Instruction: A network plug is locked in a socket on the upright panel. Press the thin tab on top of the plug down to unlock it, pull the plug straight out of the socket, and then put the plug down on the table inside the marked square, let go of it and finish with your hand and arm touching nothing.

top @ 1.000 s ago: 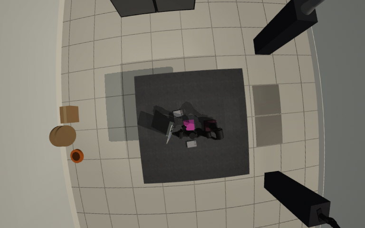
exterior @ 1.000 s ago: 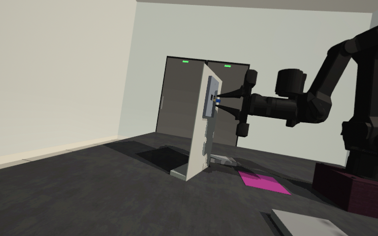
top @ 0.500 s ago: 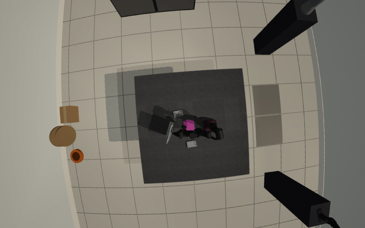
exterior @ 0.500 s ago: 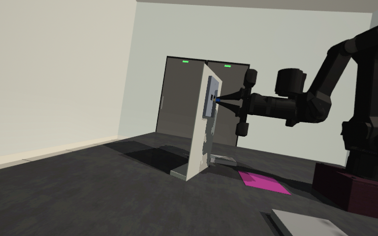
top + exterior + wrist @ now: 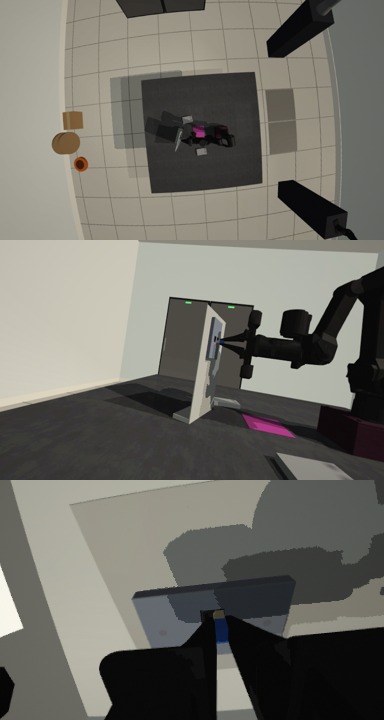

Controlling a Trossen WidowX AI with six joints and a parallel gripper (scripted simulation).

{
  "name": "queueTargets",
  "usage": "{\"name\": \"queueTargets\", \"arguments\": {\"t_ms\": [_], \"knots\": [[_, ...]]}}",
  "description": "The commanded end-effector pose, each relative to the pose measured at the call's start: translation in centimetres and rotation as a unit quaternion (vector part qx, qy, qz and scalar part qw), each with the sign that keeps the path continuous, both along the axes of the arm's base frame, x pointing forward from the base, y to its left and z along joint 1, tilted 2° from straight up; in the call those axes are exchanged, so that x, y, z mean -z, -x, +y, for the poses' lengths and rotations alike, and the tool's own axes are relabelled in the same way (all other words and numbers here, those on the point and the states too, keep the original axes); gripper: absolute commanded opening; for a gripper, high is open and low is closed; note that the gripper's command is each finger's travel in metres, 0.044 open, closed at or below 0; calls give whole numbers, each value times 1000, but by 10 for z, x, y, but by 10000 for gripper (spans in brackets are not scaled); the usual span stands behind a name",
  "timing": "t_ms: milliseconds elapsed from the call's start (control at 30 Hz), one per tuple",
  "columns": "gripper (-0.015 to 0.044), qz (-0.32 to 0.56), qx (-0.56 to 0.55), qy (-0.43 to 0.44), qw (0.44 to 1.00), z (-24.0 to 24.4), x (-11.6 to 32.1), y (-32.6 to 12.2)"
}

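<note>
From the top, the dark square table surface (image 5: 226,99) lies over pale floor tiles (image 5: 226,195). In the exterior view, the black metal gripper (image 5: 221,342) (image 5: 219,622) grips the small blue plug (image 5: 222,341) (image 5: 221,631) at the upright cream panel (image 5: 199,398) (image 5: 100,545); grey double doors (image 5: 181,339) stand behind. In the wrist view, the plug is at the blue-grey plate (image 5: 155,615).
</note>
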State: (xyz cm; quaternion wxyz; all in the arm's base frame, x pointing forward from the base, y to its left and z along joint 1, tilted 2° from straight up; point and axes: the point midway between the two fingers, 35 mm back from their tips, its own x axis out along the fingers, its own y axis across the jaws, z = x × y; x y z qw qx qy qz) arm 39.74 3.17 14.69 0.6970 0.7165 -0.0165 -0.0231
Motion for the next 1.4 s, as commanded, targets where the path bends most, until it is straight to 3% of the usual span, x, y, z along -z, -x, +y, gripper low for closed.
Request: {"name": "queueTargets", "arguments": {"t_ms": [0, 1367], "knots": [[0, 1, -2, 3, 1000, 2, 1, 4], [0, 2, -2, 2, 1000, 14, 1, 31]]}}
